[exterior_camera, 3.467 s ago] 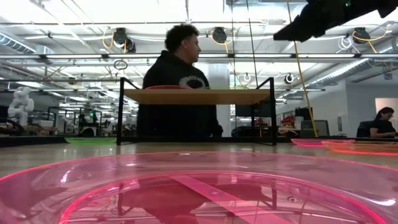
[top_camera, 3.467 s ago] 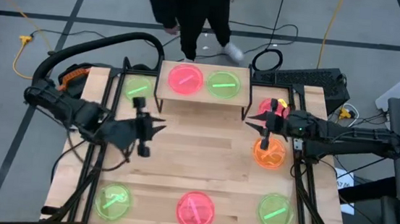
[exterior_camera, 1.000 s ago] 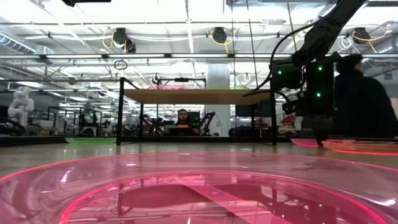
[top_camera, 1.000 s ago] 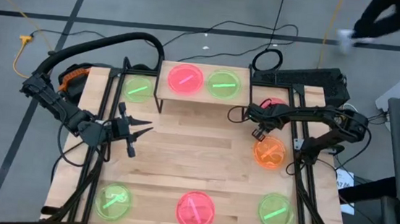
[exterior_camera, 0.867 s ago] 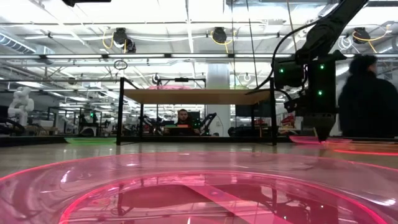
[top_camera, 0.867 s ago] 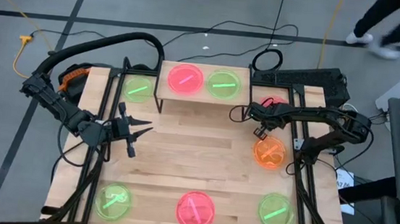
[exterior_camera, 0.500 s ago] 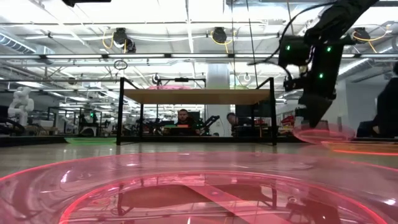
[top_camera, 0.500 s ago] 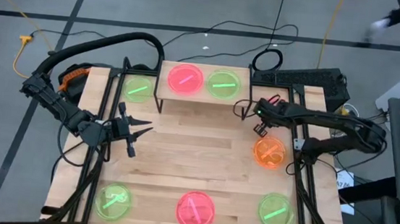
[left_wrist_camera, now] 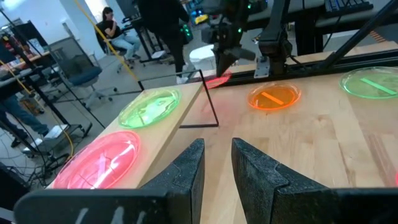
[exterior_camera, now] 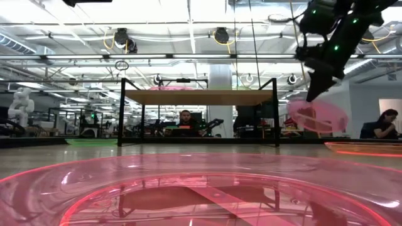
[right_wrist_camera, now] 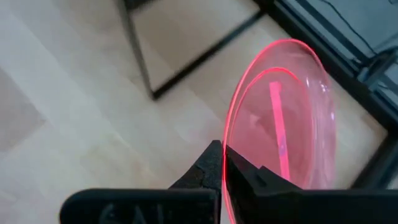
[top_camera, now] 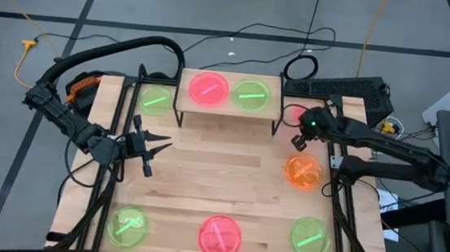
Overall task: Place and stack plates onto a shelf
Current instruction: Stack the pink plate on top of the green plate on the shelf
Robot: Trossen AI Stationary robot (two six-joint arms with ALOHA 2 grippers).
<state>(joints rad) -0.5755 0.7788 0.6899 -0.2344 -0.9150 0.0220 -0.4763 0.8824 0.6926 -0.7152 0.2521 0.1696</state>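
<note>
My right gripper (top_camera: 299,129) is shut on a neon pink plate (exterior_camera: 317,116) and holds it in the air just off the right end of the shelf (top_camera: 227,103), a light-wood board on black legs. On the shelf lie a pink plate (top_camera: 209,88) and a green plate (top_camera: 250,94). My left gripper (top_camera: 161,142) hovers over the table's left half, open by a narrow gap (left_wrist_camera: 217,163), touching nothing. Another green plate (top_camera: 155,100) rests flat on the table left of the shelf. My right gripper pinches the pink plate's rim (right_wrist_camera: 226,167) between its two fingers, which come down on it slanting from above (exterior_camera: 312,94). The plate is lifted clear of the table, tilted, and hangs below the fingers.
An orange plate (top_camera: 303,172) lies on the table below the right arm. Along the near edge lie a green plate (top_camera: 127,225), a pink plate (top_camera: 220,236) and a green plate (top_camera: 310,237). Bare wood spans the table's middle. People sit in the room behind.
My right gripper, which stood high over the pink plate at the table's far right, has come down and taken hold of its rim. The plate has come off the table and now hangs tilted, lifted clear. A person has walked out of view past the far right.
</note>
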